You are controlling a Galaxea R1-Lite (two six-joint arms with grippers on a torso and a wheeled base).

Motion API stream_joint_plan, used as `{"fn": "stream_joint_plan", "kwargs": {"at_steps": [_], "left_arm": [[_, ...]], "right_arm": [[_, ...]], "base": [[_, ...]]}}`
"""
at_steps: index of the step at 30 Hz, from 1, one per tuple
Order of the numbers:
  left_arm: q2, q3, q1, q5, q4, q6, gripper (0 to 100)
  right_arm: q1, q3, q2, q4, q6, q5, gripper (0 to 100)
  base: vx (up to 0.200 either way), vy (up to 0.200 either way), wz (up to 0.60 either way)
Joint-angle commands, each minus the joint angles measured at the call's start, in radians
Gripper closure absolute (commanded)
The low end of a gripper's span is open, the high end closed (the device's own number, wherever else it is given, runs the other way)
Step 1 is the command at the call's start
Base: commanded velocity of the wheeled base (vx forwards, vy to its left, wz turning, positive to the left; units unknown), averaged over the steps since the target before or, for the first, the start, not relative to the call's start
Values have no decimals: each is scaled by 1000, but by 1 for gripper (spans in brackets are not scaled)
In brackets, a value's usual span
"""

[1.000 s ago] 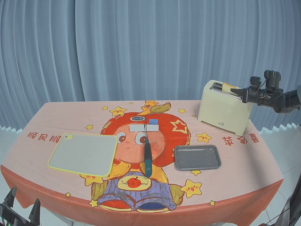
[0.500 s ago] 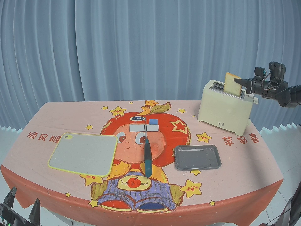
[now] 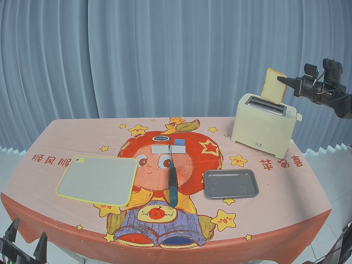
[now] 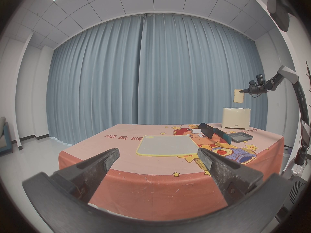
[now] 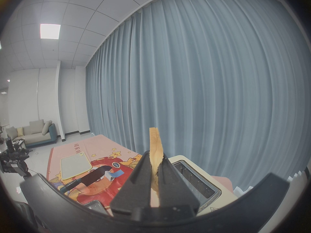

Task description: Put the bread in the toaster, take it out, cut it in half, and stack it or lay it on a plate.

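Note:
A slice of bread [image 3: 274, 86] hangs in the air just above the cream toaster [image 3: 262, 125] at the table's far right, clear of its slots. My right gripper [image 3: 283, 80] is shut on the slice's edge; in the right wrist view the bread [image 5: 155, 153] stands upright between the black fingers [image 5: 138, 178]. A grey-blue cutting board [image 3: 98, 179] with a yellow rim lies at the front left. A knife [image 3: 172, 174] lies in the middle, handle toward me. A dark grey plate [image 3: 231, 183] sits at the front right. My left gripper [image 4: 158, 161] hangs open in front of the table's front left edge.
White and blue tape strips [image 3: 168, 148] lie under the knife's blade. The table wears a pink cartoon cloth [image 3: 73, 140]. A blue curtain [image 3: 165, 48] closes off the back. Free room lies between board, knife and plate.
My right gripper has risen, pulling the bread up from deep in the toaster slot until it hangs free above it. The left arm has kept still.

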Motion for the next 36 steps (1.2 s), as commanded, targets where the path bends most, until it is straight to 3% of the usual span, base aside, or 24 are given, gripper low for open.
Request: {"fn": "stream_joint_plan", "kwargs": {"at_steps": [1,16,27,36], "left_arm": [[0,18,1,0,0,0,0],[0,18,0,0,0,0,0],[0,18,0,0,0,0,0],[0,18,1,0,0,0,0]], "right_arm": [[2,74,-76,-10,0,0,100],[56,316,-269,-16,-9,0,100],[68,417,-375,-17,-1,-23,100],[68,638,-538,-24,-7,-22,100]], "base": [[0,0,0],[0,0,0],[0,0,0],[0,0,0]]}}
